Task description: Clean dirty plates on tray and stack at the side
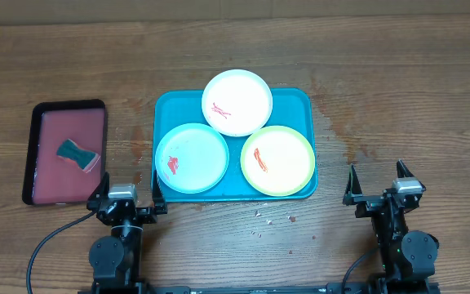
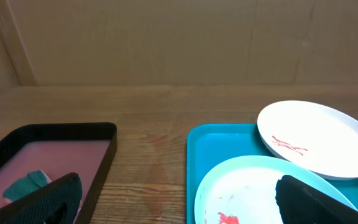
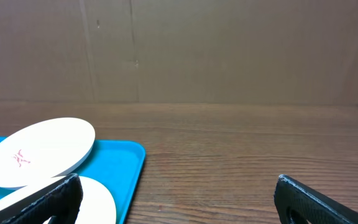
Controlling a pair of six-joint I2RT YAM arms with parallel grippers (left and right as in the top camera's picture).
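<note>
A blue tray (image 1: 296, 102) holds three plates with red smears: a white plate (image 1: 237, 101) at the back, a light blue plate (image 1: 192, 158) front left, a yellow-green plate (image 1: 277, 160) front right. A teal sponge (image 1: 76, 153) lies in a black tray (image 1: 31, 147) with a pink bottom at the left. My left gripper (image 1: 126, 196) is open and empty near the table's front edge, in front of the gap between the two trays. My right gripper (image 1: 377, 189) is open and empty, right of the blue tray. The left wrist view shows the white plate (image 2: 319, 138), light blue plate (image 2: 253, 186) and sponge (image 2: 27, 184).
Small crumbs (image 1: 272, 219) lie on the wood in front of the blue tray. A damp stain (image 1: 341, 122) marks the table right of the tray. A brown wall (image 3: 179, 50) stands behind the table.
</note>
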